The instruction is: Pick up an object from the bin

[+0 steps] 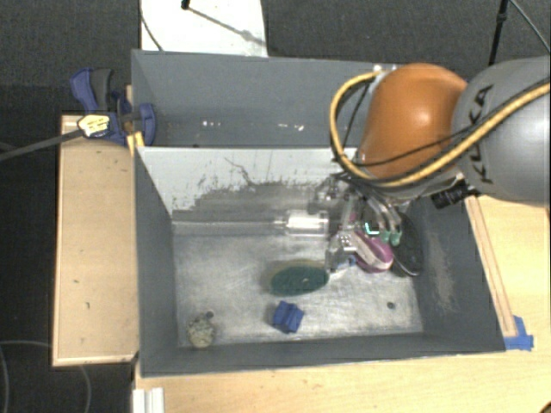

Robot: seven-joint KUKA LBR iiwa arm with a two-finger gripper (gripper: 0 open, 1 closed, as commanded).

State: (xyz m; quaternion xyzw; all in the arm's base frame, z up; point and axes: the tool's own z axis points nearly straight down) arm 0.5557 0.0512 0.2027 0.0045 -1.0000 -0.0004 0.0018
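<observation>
My gripper [341, 249] hangs low over the right half of the bin floor, under the arm's wrist. Just below and left of it lies a flat dark green oval [300, 280], its right end close to the gripper's tip; whether they touch I cannot tell. A purple and pink thing [377, 254] lies immediately right of the gripper, with a black rounded thing [408, 253] beside it. A pale, clear cylinder [300, 224] lies left of the gripper, near the back wall.
A small blue block [287, 317] sits near the front wall, below the green oval. A grey-brown lump [201, 331] rests in the front left corner. The arm and its orange cover hide the bin's back right part.
</observation>
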